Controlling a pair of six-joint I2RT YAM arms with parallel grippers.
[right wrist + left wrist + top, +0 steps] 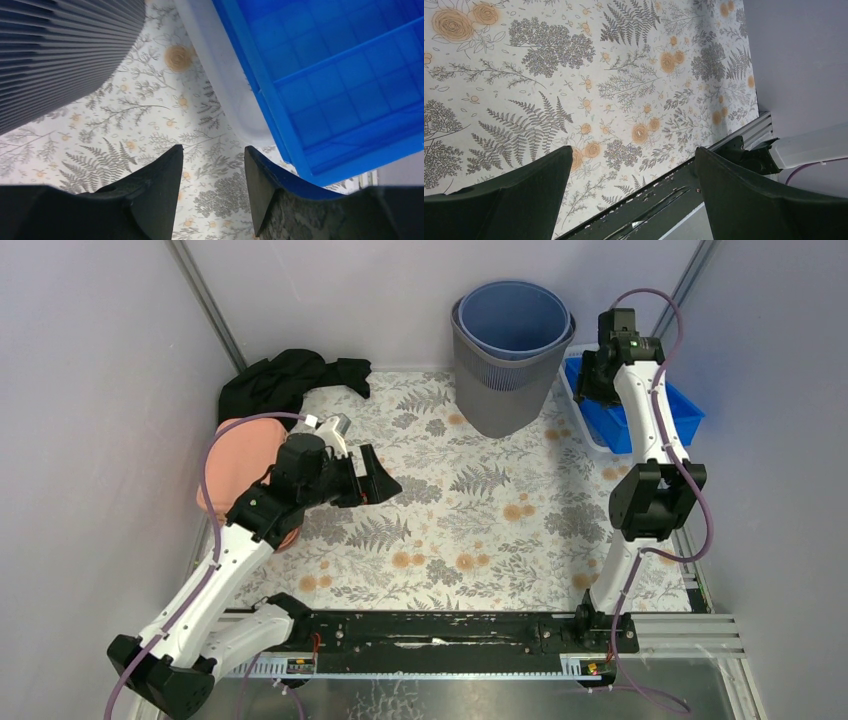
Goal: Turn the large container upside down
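Blue tray (655, 412) beside bin (505, 390), perhaps touching

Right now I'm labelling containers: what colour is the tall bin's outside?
The bin is ribbed grey outside; top view shows it best.

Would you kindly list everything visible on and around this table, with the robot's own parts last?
large container: one, grey and ribbed, upright at the table's far middle
bucket: one, blue, nested inside the large container
crate: one, blue, far right corner
tray: one, pale, under the crate
cloth: one, black, crumpled at far left
pink item: one, salmon, left edge, kind unclear
table cover: one, white with grey ferns and orange flowers
left gripper: one, black, open, over the table's left side
right gripper: one, black, jaws apart and empty, between large container and crate
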